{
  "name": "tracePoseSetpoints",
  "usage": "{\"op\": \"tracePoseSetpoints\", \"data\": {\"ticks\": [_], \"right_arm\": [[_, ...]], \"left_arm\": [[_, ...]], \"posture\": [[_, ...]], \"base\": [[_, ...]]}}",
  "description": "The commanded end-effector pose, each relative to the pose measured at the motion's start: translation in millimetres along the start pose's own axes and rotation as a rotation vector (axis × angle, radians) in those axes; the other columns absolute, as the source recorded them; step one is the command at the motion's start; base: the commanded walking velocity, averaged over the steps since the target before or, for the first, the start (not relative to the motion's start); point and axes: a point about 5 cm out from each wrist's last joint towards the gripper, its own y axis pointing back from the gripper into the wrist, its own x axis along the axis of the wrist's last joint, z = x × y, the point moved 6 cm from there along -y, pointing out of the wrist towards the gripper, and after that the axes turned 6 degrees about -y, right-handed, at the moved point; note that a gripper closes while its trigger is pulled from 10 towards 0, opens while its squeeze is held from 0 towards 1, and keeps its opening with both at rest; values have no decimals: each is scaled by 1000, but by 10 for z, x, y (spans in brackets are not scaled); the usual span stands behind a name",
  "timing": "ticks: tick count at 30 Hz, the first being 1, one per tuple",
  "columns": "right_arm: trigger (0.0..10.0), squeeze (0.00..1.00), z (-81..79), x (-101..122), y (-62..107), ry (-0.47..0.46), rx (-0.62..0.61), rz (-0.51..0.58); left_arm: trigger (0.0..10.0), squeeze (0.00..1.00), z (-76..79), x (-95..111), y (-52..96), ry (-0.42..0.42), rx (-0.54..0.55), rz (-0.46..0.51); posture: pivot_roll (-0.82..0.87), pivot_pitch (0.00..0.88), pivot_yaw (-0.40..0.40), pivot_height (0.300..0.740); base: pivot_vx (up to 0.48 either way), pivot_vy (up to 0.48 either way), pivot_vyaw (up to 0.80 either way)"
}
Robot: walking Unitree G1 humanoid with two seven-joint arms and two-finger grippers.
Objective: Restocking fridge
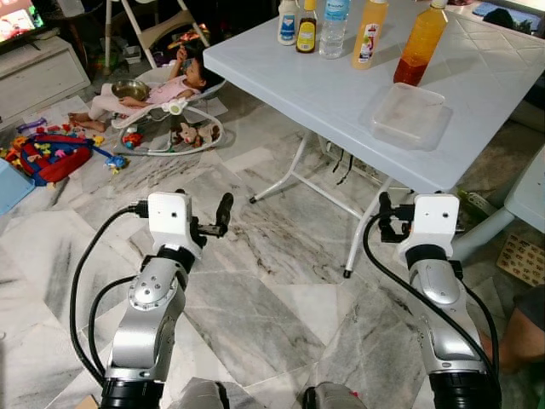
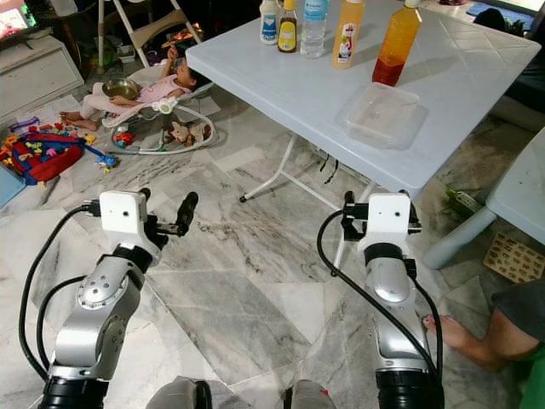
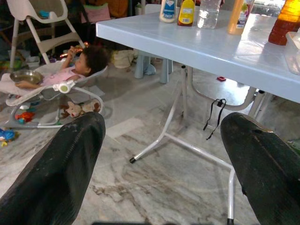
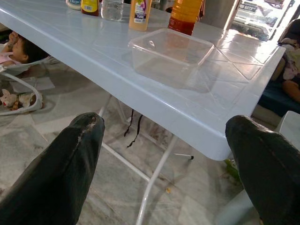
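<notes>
Both claws are held wide, left claw (image 3: pixel 161 154) and right claw (image 4: pixel 164 159), low in frame below the desk (image 1: pixel 341 94); bottles (image 1: pixel 366 34) are lined upper centre.

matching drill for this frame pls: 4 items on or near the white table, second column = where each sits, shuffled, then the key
Items
1. clear plastic container
2. tall orange bottle
3. clear water bottle
4. left gripper

Places or states
A. over the marble floor, short of the white table, fingers open
B. on the table's near part, close to the edge that faces the robot
C. in the row at the far side, between a small yellow bottle and an orange juice bottle
D. just behind the container, red liquid at its base

Pairs: 1-B, 2-D, 3-C, 4-A
</notes>
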Motion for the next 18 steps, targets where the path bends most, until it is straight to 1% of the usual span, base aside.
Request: {"op": "tracePoseSetpoints", "data": {"ticks": [1,18], "right_arm": [[10000,0,-191,201,44,-114,108,-14],[10000,0,-191,201,44,-114,108,-14]], "left_arm": [[10000,0,-101,-38,26,-23,58,-18],[10000,0,-101,-38,26,-23,58,-18]], "posture": [[-62,110,44,740],[-62,110,44,740]], "base": [[0,0,0],[0,0,0]]}}
